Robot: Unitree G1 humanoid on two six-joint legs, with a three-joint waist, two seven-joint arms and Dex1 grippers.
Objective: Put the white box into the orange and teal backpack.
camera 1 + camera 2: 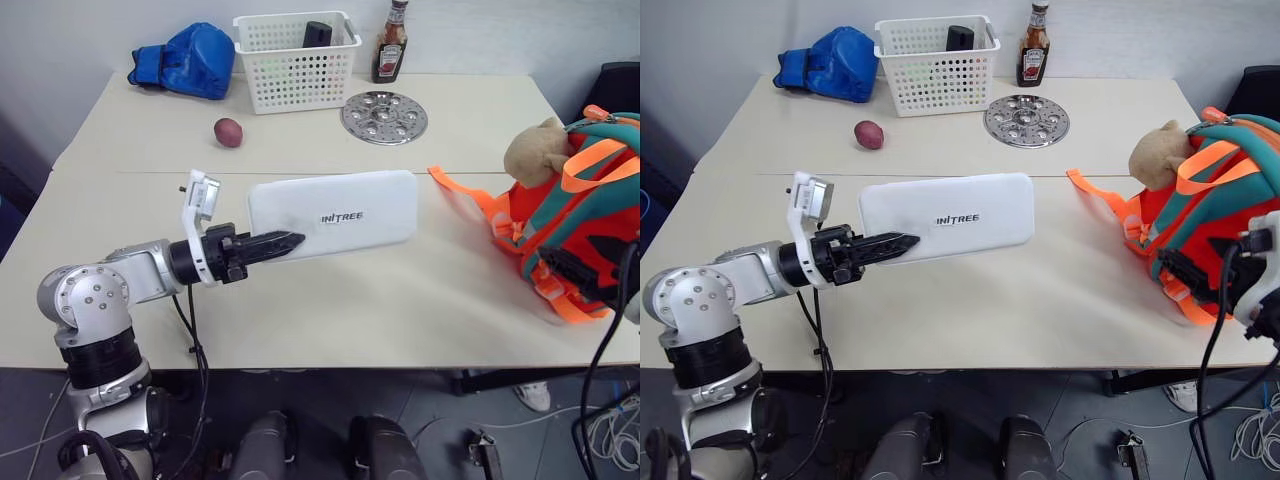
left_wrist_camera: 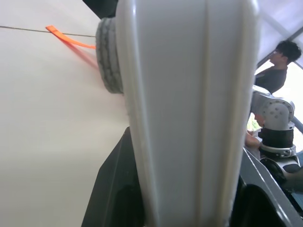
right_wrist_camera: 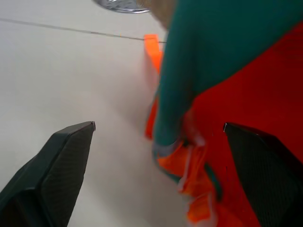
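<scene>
Counter point(image 1: 400, 290) surface is pale cream, made of two slabs with a seam across the middle, set against a plain light wall; dark floor and loose cables show below its near edge. The orange and teal backpack point(image 1: 1215, 215) sits at the counter's right end, cut off by the picture edge, so its opening cannot be made out; a tan plush toy point(image 1: 1158, 152) rests on its top and an orange strap point(image 1: 452, 187) trails from it onto the counter. The white box point(image 1: 335, 213) is held flat and clear of the surface, mid-counter, well apart from the backpack, its dark lettering facing up. At the far edge stand a white perforated basket point(image 1: 296, 62) with a dark item inside, partly hidden by the wall of the basket, a blue fabric bundle point(image 1: 188, 60), a round perforated metal plate point(image 1: 384, 117), a sauce bottle point(image 1: 391, 42) and a small reddish potato point(image 1: 228, 131).

Left end effector point(image 1: 272, 244) is pinching the box's left end between its black fingers. Right end effector point(image 3: 158, 130) is spread wide, empty, its fingers either side of the backpack's fabric without gripping it. A seated person point(image 2: 277, 66) is partly visible in the left wrist view.
</scene>
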